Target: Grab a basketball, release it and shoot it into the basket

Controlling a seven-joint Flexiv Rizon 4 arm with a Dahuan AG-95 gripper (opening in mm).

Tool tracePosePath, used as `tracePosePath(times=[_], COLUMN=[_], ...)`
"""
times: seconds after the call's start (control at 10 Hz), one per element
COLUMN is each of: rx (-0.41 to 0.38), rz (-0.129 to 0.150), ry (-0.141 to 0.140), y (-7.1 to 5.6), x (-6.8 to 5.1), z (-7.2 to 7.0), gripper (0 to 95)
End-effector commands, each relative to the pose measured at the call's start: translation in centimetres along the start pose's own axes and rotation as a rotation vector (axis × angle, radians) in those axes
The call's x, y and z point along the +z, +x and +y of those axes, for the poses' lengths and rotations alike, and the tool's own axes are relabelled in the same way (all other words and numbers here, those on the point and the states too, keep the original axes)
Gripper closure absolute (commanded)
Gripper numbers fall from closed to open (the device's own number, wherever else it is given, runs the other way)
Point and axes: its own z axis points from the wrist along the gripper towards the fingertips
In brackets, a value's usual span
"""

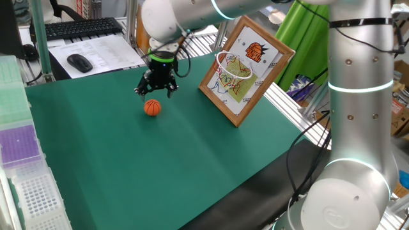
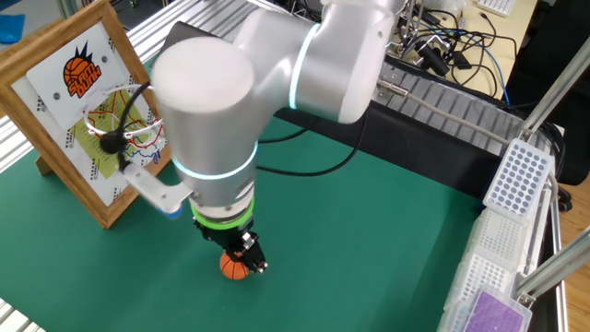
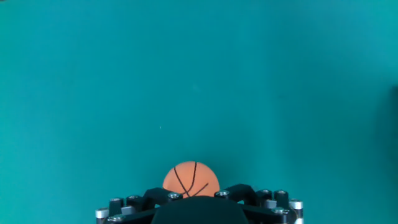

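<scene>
The basketball point(image 1: 152, 107) is a tiny orange ball with black seams, resting on the green mat. It also shows in the other fixed view point(image 2: 231, 267) and low in the hand view point(image 3: 191, 178). My gripper point(image 1: 154, 92) hovers just above it, fingers spread and nothing between them; in the other fixed view the gripper point(image 2: 243, 253) partly covers the ball. The basket point(image 1: 231, 66) is a white ring hoop with a net on a tilted wood-framed board point(image 1: 250, 38) to the right; it also shows in the other fixed view point(image 2: 123, 126).
A keyboard point(image 1: 77, 27), a black mouse point(image 1: 80, 62) and papers lie beyond the mat's far left corner. Tube racks point(image 1: 25, 166) line the mat's left edge and also show in the other fixed view point(image 2: 514, 175). Metal rails and cables point(image 2: 442, 55) run behind the board.
</scene>
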Motion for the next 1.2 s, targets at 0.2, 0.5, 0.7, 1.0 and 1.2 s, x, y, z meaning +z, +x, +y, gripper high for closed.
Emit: tracePosePath(times=[0.2, 0.5, 0.7, 1.0, 1.2], rx=[0.023, 0.045, 0.052, 0.055, 0.055], rz=[-0.024, -0.069, -0.079, -0.094, -0.106], ry=[0.0, -0.005, -0.005, -0.008, -0.008], y=[0.1, -0.1, -0.3, -0.6, -0.8], x=[1.1, 1.8, 2.5, 3.4, 4.3], z=[0.2, 0.3, 0.4, 0.6, 0.7], gripper=[0.0, 0.0, 0.0, 19.0, 19.0])
